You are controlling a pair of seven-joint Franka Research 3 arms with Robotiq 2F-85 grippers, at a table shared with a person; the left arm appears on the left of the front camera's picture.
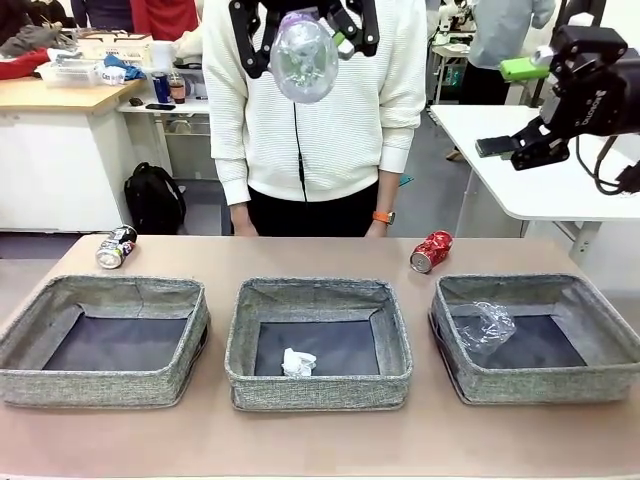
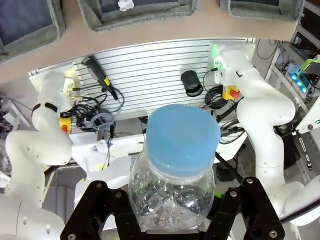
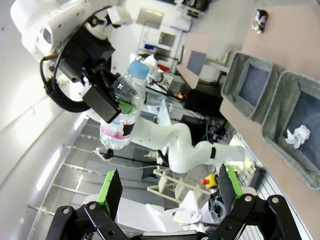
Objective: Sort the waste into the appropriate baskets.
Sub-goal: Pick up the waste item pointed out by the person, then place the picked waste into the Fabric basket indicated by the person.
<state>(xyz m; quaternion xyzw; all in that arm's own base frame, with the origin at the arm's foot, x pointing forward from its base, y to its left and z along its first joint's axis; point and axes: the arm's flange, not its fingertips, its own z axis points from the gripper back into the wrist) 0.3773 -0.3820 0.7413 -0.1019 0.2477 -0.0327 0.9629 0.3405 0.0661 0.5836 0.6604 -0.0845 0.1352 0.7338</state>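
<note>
Table (image 1: 320, 440): Your work surface carries three grey baskets in a near row, with a person (image 1: 250, 110) standing at the far edge.
Left basket (image 1: 100, 385): Nothing shows on its dark floor.
Middle basket (image 1: 318, 392): It holds one item.
Right basket (image 1: 540, 385): It holds one item.
Left gripper (image 1: 300, 40): You have it raised high over the middle of the table, its fingers clamped on the bottle.
Right gripper (image 3: 170, 187): It hangs up at the right, well clear of the baskets, with its fingers spread wide and nothing between them.
Bottle (image 2: 175, 170): Clear with a blue cap, it is held aloft and not yet in any basket.
Plastic cup (image 1: 484, 326): It lies crumpled inside the right basket.
Red can (image 1: 431, 251): It lies crushed on the table, just beyond the right basket.
Dark can (image 1: 116, 247): It lies on its side on the table, beyond the middle of the left basket's far edge.
Paper ball (image 1: 297, 362): It sits at the near wall of the middle basket.
Progress: By this count you are about midway, with two pieces binned, one in the air and both cans left to sort.
</note>
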